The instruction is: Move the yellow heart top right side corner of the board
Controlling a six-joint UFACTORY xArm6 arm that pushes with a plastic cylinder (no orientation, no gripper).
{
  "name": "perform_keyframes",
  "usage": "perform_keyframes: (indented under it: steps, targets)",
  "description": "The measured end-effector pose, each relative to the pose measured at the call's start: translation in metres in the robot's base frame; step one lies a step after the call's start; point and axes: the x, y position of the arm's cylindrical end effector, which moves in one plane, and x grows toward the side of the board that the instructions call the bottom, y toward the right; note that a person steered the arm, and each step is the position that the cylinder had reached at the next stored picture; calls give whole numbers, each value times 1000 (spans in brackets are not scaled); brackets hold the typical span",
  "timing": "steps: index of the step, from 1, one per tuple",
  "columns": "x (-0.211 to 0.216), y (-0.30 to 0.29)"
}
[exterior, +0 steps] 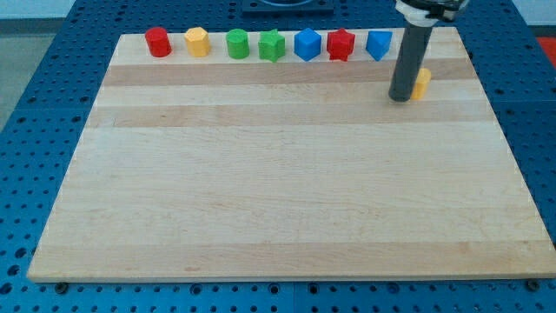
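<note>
- The wooden board (287, 174) fills most of the view and lies on a blue perforated bench (52, 104).
- The nearer part of the board, toward the view's bottom, carries no blocks.
- My tip (400, 97) rests on the board in its upper right part, at the end of the straight dark rod (408, 61), which comes down from the view's top.
- There is no hand on this arm, only the rod, so nothing is clasped or let go.
- The yellow heart (422, 83) sits just to the view's right of my tip, touching the rod or very nearly so; the rod hides part of it, so its shape is hard to make out.
- It lies near the board's top right corner, a little below the row.
- Along the top edge runs a row of blocks, from the view's left: a red cylinder (157, 42), a yellow hexagon (197, 41), a green cylinder (237, 43), a green star (272, 46), a blue hexagon (307, 44), a red star (340, 44) and a blue block (378, 44).
- The blue block stands just left of the rod.
</note>
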Motion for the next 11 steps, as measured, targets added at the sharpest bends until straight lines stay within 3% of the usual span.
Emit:
perform_keyframes:
  steps: [3,11]
  targets:
    - [-5,35]
    - [-56,63]
